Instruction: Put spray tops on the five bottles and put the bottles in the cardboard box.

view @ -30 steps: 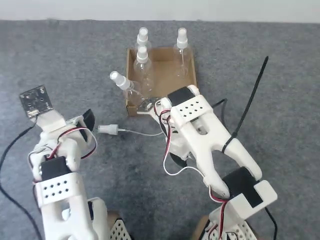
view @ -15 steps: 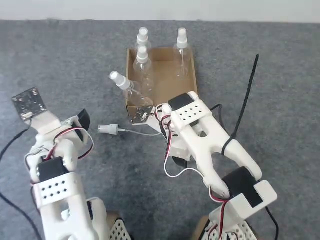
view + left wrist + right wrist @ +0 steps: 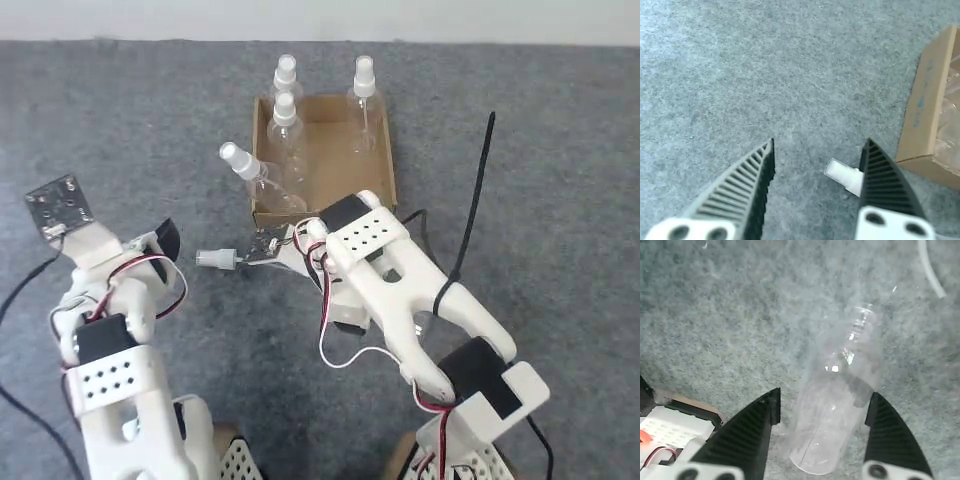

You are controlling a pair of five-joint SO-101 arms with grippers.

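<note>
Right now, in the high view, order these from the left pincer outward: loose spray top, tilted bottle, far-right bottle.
1. The loose spray top, on the carpet beside the left pincer.
2. The tilted bottle, at the box's front-left corner.
3. The far-right bottle, back corner.

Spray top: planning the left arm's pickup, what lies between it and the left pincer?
Only bare carpet: in the left wrist view the spray top lies by the open left pincer.

You can see a cardboard box (image 3: 328,158) on the grey surface (image 3: 130,120). Three upright bottles (image 3: 285,125) with spray tops stand at it, and a fourth bottle (image 3: 250,170) leans at its left wall. A loose spray top (image 3: 215,259) lies near the box's front. Your right arm (image 3: 375,245) hangs just beside it, and your left arm (image 3: 110,320) is farther left.
</note>
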